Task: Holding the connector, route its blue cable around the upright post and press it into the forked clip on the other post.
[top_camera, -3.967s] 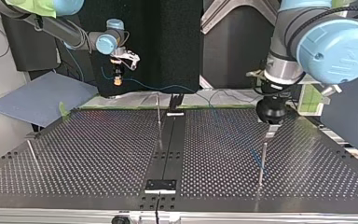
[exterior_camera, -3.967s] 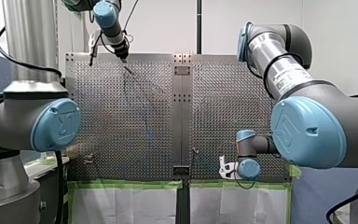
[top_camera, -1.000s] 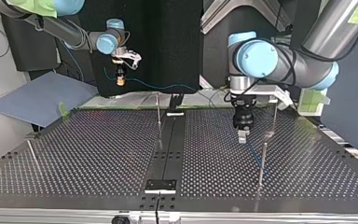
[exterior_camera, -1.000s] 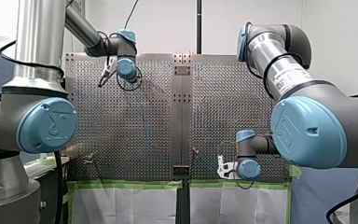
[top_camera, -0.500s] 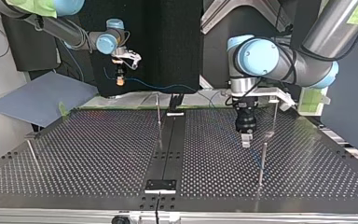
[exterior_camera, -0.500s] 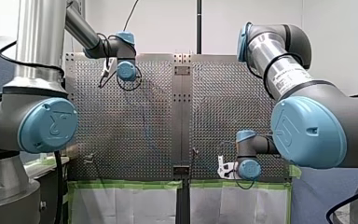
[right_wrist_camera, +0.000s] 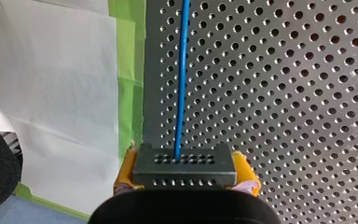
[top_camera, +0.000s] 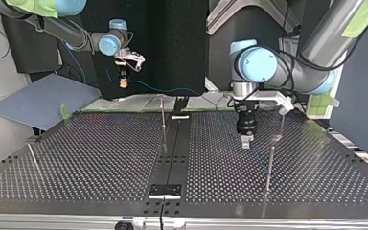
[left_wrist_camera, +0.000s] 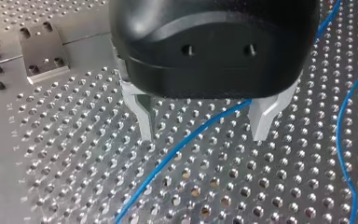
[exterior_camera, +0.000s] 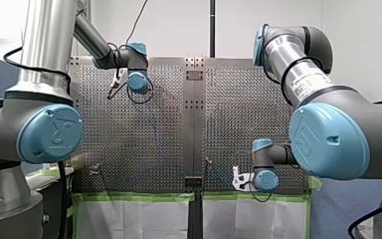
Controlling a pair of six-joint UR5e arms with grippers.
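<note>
Left gripper (left_wrist_camera: 204,136) just swung inward, fingers released, now straddling the blue cable (left_wrist_camera: 182,148) along the counter (left_wrist_camera: 270,196). Right gripper (right_wrist_camera: 184,183) clenches the connector (right_wrist_camera: 184,165) by the counter's edge. Cable grab looks next.

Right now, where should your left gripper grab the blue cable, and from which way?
Grab the straight stretch of the blue cable that lies on the table just below my left gripper. Come straight down from above: the fingers are open, one each side of it, so they can probably close across it. My right gripper grips the connector at its end.
</note>
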